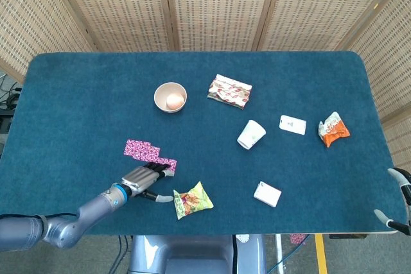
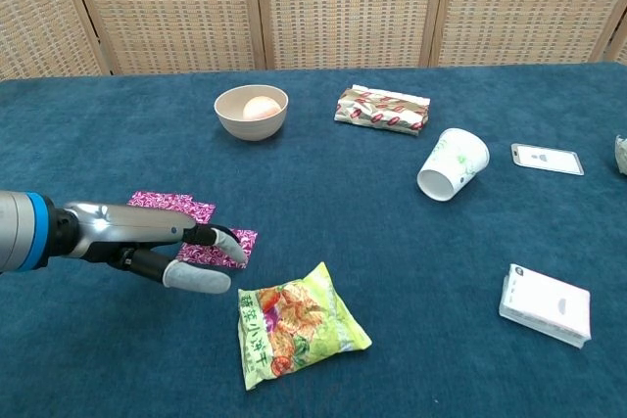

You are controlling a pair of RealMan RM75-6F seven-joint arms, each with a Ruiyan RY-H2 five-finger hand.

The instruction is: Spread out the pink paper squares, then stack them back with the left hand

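Left hand (image 2: 162,247) covers the near part of the pink paper squares (image 2: 172,205); how many sheets lie under the fingers (image 2: 217,239) cannot be told. Right hand (image 1: 395,197) cut off by the head view's right edge, finger posture unreadable. Orange packet (image 1: 333,128) reduced to a sliver at chest view's right edge.

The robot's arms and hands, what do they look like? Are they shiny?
The left arm is smooth silver-grey metal with a bright blue ring at the wrist. The left hand is shiny silver with dark parts and pale grey fingertips. Only a bit of the right hand peeks in at the edge: grey with dark parts.
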